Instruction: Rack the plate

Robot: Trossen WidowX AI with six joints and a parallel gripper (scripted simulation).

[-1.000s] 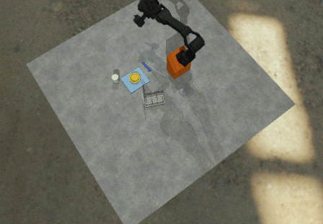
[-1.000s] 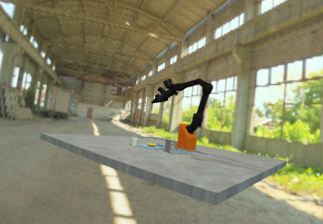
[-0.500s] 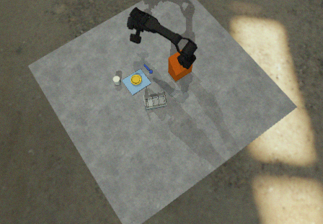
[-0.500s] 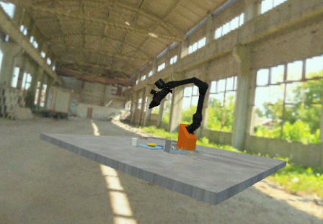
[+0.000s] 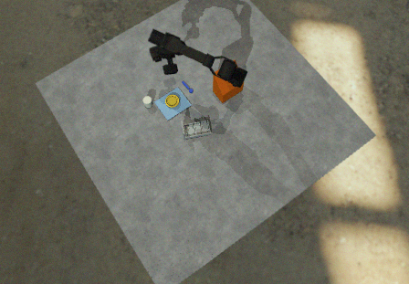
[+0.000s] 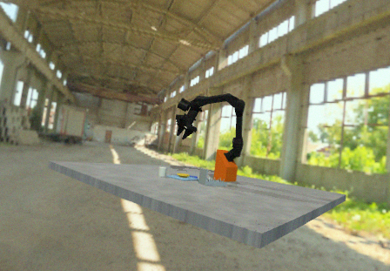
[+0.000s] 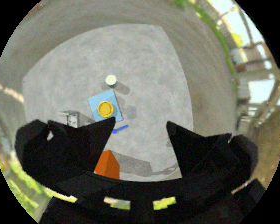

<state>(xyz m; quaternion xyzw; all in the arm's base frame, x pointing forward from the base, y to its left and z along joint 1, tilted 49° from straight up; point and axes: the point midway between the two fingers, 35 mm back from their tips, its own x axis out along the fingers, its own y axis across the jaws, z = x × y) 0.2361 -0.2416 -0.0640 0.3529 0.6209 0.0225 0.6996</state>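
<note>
In the top view, the yellow plate [image 5: 173, 100] [image 6: 183, 175] [image 7: 105, 109] lay on a blue mat [image 5: 162, 107] [image 6: 174, 177] [image 7: 95, 102], left of centre; the dish rack [image 5: 197, 136] [image 6: 203, 177] [image 7: 71, 118] stood just below centre. In the exterior view, the gripper [image 5: 162, 62] [image 6: 184, 132] [image 7: 141, 121] hung above the table [image 5: 137, 173] [image 6: 174, 200] [image 7: 156, 65], near the centre. In the wrist view, its jaws were wide open, holding nothing, at lower centre.
</note>
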